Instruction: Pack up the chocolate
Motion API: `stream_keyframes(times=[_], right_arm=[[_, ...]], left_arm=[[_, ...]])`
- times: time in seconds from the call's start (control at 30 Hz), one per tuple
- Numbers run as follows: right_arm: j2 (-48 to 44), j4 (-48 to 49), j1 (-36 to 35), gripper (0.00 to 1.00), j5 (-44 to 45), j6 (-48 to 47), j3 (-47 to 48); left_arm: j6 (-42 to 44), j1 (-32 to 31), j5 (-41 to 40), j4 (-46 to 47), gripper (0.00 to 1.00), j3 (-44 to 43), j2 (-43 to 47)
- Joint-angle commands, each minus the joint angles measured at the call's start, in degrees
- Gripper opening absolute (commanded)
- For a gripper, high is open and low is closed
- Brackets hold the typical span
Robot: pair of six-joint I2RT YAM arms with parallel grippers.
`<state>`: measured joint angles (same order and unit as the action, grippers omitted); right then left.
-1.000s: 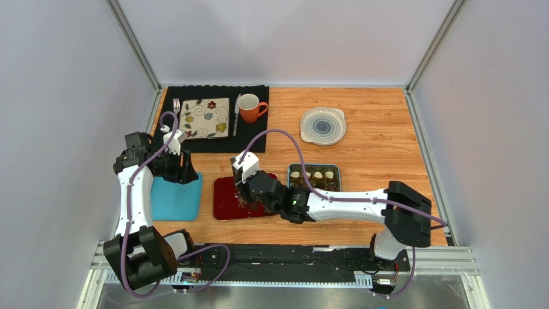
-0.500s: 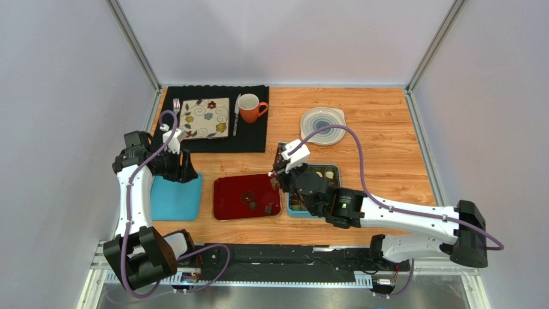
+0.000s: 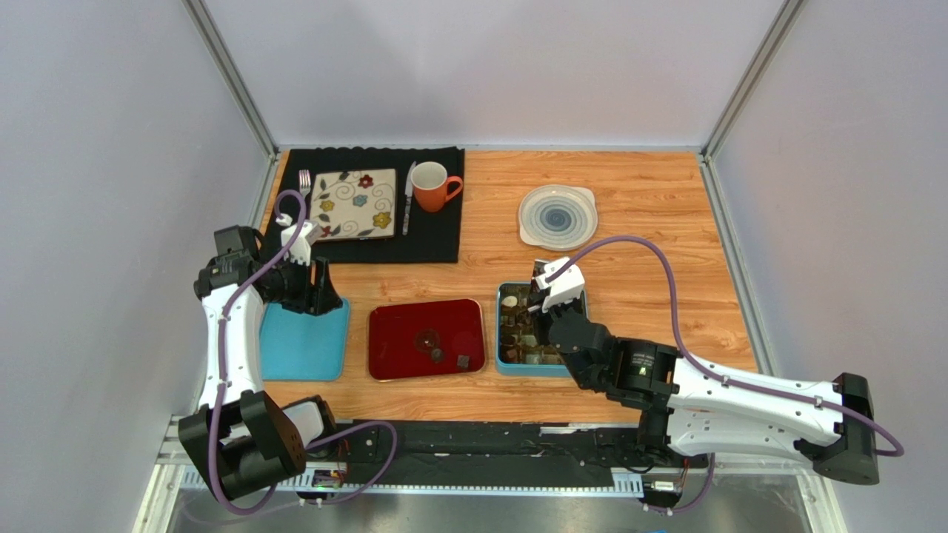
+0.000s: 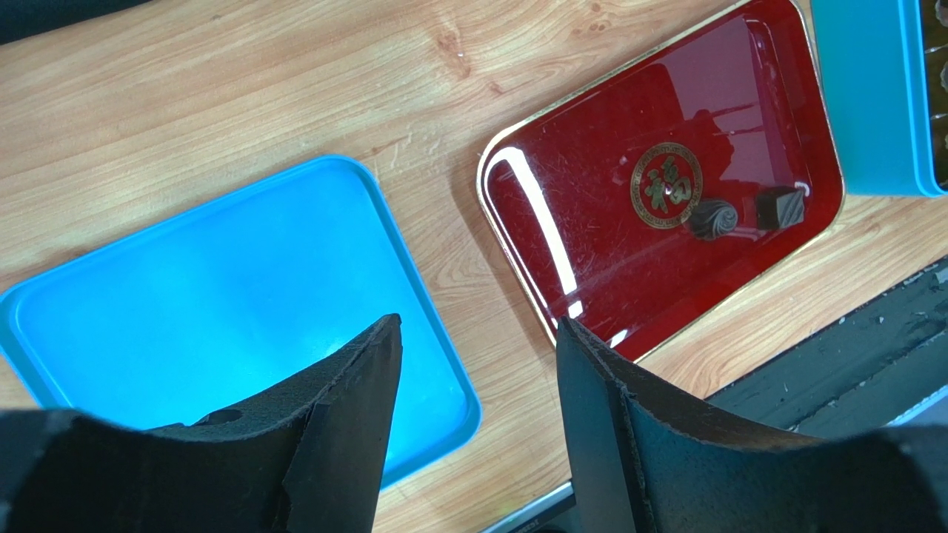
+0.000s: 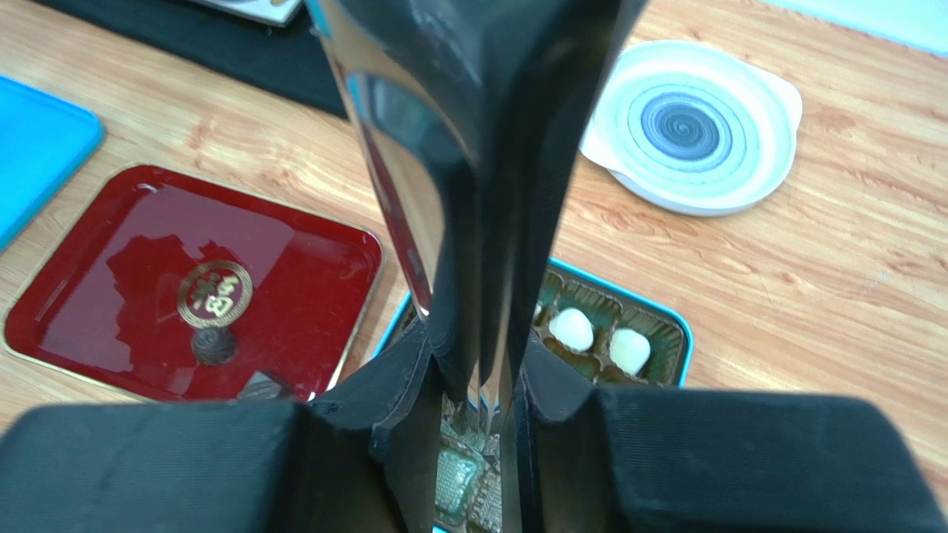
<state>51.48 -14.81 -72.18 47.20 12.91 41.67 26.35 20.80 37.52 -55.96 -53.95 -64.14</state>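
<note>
1. Holds a shiny metal tool (image 5: pixel 467 167), likely tongs, clamped between the fingers of the right gripper (image 5: pixel 479 372), poised over the teal box (image 3: pixel 514 366). Cannot tell whether anything sits in the tool's tips.
2. Hangs the left gripper (image 4: pixel 473 333) over the blue tray (image 4: pixel 223 289), fingers apart, nothing between them.
3. Finds chocolate (image 3: pixel 428 342) in two spots: two dark pieces (image 4: pixel 712 219), one round and one square, just beside each other on the red tray (image 4: pixel 723 111); the rest in the box cells, white pieces (image 5: pixel 573 328) among them.
4. Could knock or crush packed pieces if lowered off-centre. Cells look tight, and the tool blocks much of the wrist view.
5. Could land a piece on a filled cell or on a divider, left tilted, if released too high.
6. Could send the tray pieces skidding on that glossy surface if pinched off-centre, or nudge one while going for the other.
7. Might let the tool twist in the fingers, smooth metal giving little hold.
</note>
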Motion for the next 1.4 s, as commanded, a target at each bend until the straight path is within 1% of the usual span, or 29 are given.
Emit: stream_keyframes(times=[0.0,0.17,0.3,0.43,0.57,0.6,0.7,0.87,0.93,1.03,1.13,1.17,1.23,1.27,1.3,1.37], right_arm=[[-0.5,-1.2,0.1,0.18,2.0,2.4,-0.6],[-0.3,-0.4,0.1,0.18,2.4,2.7,-0.5],[-0.4,3.2,0.1,0.17,0.6,1.0,0.6],[2.0,8.6,0.1,0.16,-5.0,-0.2,2.2],[7.7,15.9,-0.1,0.16,-9.5,0.1,5.3],[10.8,16.8,-0.1,0.16,-10.4,0.2,5.9],[17.0,19.8,-0.4,0.16,-12.5,0.2,8.9],[24.9,24.7,-0.5,0.16,-14.9,0.6,12.1],[28.1,25.4,-0.5,0.17,-15.6,1.2,13.8],[31.2,26.3,-0.7,0.19,-16.5,2.0,15.0],[32.3,27.6,-0.9,0.2,-17.1,2.6,15.3],[32.8,28.2,-0.9,0.2,-17.2,3.2,15.4],[33.3,28.8,-0.9,0.2,-17.5,3.3,15.5],[33.8,29.1,-0.9,0.2,-17.6,3.6,16.0],[33.9,29.3,-0.9,0.2,-18.1,3.6,16.2],[34.4,29.3,-1.1,0.2,-18.3,3.7,16.9]], left_arm=[[1.1,0.6,1.6,-0.4,0.62,-2.1,0.5],[1.2,0.6,1.7,-0.2,0.62,-1.9,0.6],[1.0,0.6,1.9,-0.2,0.62,-1.8,0.5],[0.5,0.6,3.8,-0.4,0.63,-1.6,0.6],[-1.0,0.5,7.9,-0.1,0.63,-0.9,0.5],[-1.6,0.3,8.4,-0.2,0.63,-1.0,0.4],[-1.5,0.2,7.7,0.0,0.63,-1.2,0.2],[-1.0,0.3,7.6,0.1,0.63,-0.8,0.8],[-0.8,0.3,7.1,0.1,0.63,-0.7,0.7],[-1.0,0.2,7.7,0.2,0.63,-0.4,0.6],[-3.1,-0.3,10.3,2.0,0.65,0.7,0.6],[-5.2,-1.2,10.6,2.9,0.65,1.0,0.6],[-7.6,-5.1,10.0,5.8,0.65,1.7,0.9],[-10.4,-7.0,9.5,6.9,0.65,2.0,1.1],[-11.9,-11.3,7.4,9.7,0.65,2.5,1.4],[-15.7,-15.8,3.3,12.8,0.65,2.8,2.5]])
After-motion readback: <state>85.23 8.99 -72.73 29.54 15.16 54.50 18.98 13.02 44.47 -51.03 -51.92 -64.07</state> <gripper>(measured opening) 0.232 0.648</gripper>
